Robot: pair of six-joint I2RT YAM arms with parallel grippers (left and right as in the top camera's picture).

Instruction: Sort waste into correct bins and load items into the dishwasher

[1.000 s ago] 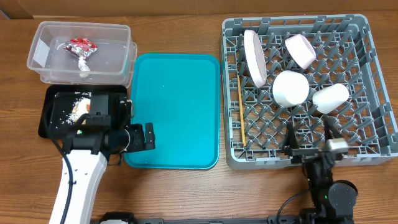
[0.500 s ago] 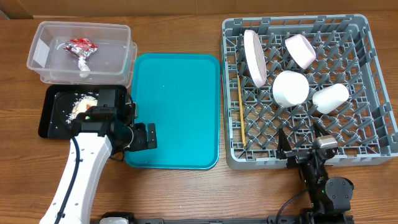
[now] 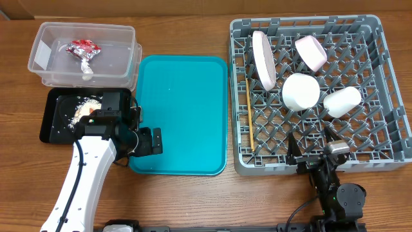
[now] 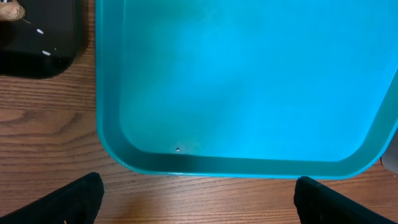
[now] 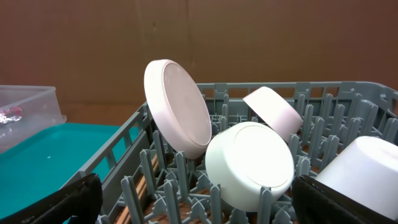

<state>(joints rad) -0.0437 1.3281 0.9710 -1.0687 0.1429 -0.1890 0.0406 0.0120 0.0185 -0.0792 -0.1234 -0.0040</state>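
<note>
A wooden tabletop (image 3: 193,200) carries everything. At far left the clear tub (image 3: 38,64) holds the red-and-silver wrapper (image 3: 82,47) and the white tissue (image 3: 85,64). Just in front of it, the black tray (image 3: 48,125) holds tan peanut shells (image 3: 80,111) and white crumbs.

The left pincer (image 4: 199,182) hovers at the near left corner of the teal tray (image 3: 180,109), spread wide and gripping nothing.

To the right, the grey dish rack (image 3: 386,148) holds the chopsticks (image 3: 249,116) lying along its left side, the plate (image 3: 262,60) on edge, one bowl (image 3: 310,50) tilted at the back, a second bowl (image 3: 300,91) mid-rack and the cup (image 3: 342,101) on its side. The right pincer (image 5: 196,186) sits at the rack's near edge, fully parted and holding nothing.
</note>
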